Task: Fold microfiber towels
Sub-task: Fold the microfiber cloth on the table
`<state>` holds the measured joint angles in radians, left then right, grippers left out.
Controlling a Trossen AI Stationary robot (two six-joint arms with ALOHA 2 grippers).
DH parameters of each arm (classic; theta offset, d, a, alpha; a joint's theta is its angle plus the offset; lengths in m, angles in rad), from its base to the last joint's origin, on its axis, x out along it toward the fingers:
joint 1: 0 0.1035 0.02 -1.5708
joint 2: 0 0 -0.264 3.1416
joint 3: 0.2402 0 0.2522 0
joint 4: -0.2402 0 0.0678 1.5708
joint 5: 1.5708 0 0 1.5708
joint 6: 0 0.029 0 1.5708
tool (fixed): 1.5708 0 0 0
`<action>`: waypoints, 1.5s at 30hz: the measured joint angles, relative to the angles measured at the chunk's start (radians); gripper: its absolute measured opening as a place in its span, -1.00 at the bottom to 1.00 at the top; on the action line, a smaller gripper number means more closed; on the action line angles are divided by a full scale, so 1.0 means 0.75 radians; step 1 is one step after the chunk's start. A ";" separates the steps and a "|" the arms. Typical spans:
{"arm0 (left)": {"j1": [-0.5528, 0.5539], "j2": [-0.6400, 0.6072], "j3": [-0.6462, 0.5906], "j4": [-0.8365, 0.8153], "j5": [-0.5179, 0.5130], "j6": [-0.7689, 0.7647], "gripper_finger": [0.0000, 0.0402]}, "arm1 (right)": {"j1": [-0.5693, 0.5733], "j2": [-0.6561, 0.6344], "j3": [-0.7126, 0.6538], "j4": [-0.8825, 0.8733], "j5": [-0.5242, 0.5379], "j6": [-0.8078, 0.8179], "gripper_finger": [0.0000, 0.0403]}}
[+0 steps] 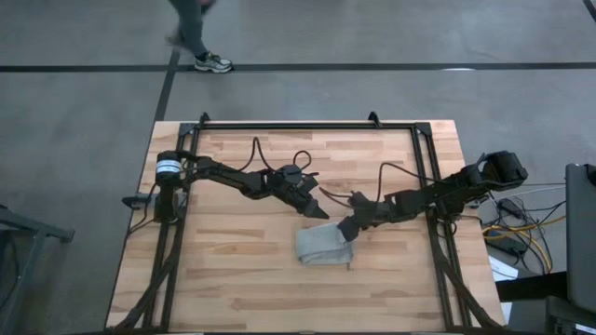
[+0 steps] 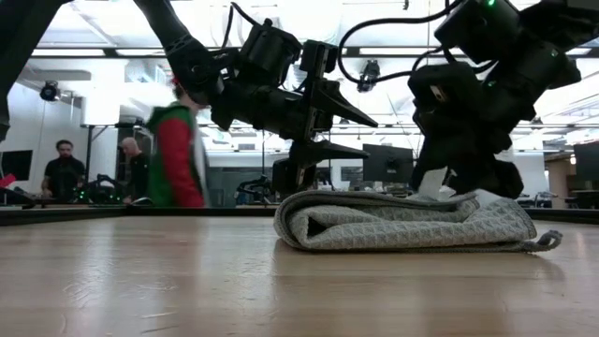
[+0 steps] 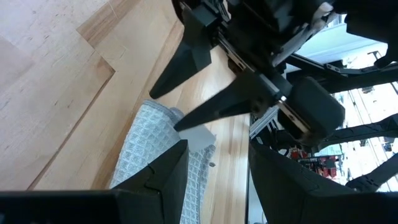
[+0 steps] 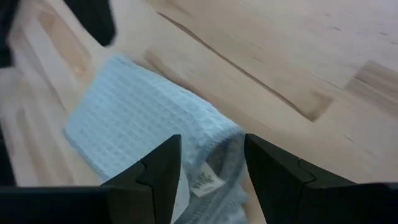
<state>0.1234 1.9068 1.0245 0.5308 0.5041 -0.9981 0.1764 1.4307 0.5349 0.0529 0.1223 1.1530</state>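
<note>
The grey-green towel (image 1: 321,247) lies folded into a small thick stack near the table's middle, several layers resting flat on the wood (image 2: 402,225). Its white tag (image 4: 205,183) sticks out at the far right corner. My left gripper (image 1: 318,210) hovers open above the towel's far left part (image 2: 370,137), clear of it. My right gripper (image 1: 346,228) is open low over the tag corner (image 4: 211,155), its fingers on either side of the tag. The towel (image 3: 146,149) and my right gripper's fingers (image 3: 211,109) also show in the left wrist view. My right gripper stands open at the towel's tag corner (image 3: 199,134), slanting down from the table's right side. I cannot tell whether a fingertip touches the cloth. The towel lies flat on the table.
A black frame (image 1: 307,127) runs along the table's edges, and cables (image 1: 391,177) loop in the air from my arms. A person (image 1: 196,37) walks beyond the far edge; people (image 2: 178,154) stand in the room behind. Bare wood (image 1: 233,288) spreads toward the near edge.
</note>
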 joint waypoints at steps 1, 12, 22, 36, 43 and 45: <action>0.000 0.000 0.000 0.000 0.000 0.000 -0.14 | 0.000 0.000 -0.005 0.023 0.000 0.000 -0.15; 0.000 0.000 0.000 -0.001 -0.001 0.001 -0.14 | 0.000 0.000 -0.044 0.044 0.000 0.033 -0.15; 0.000 0.000 0.000 -0.001 -0.001 0.008 -0.14 | -0.001 -0.001 -0.051 0.048 -0.056 0.035 -0.15; 0.000 0.000 0.000 0.000 -0.001 0.009 -0.14 | 0.000 -0.001 -0.052 0.086 -0.071 0.031 -0.15; 0.000 0.000 0.000 -0.001 -0.001 0.009 -0.14 | 0.000 0.033 -0.064 0.088 -0.075 0.034 -0.15; 0.000 0.000 0.000 0.001 -0.001 0.009 -0.14 | -0.001 0.069 -0.064 0.122 -0.094 0.034 -0.15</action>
<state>0.1234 1.9068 1.0245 0.5313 0.5031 -0.9913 0.1755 1.4827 0.4870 0.1447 0.0518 1.1786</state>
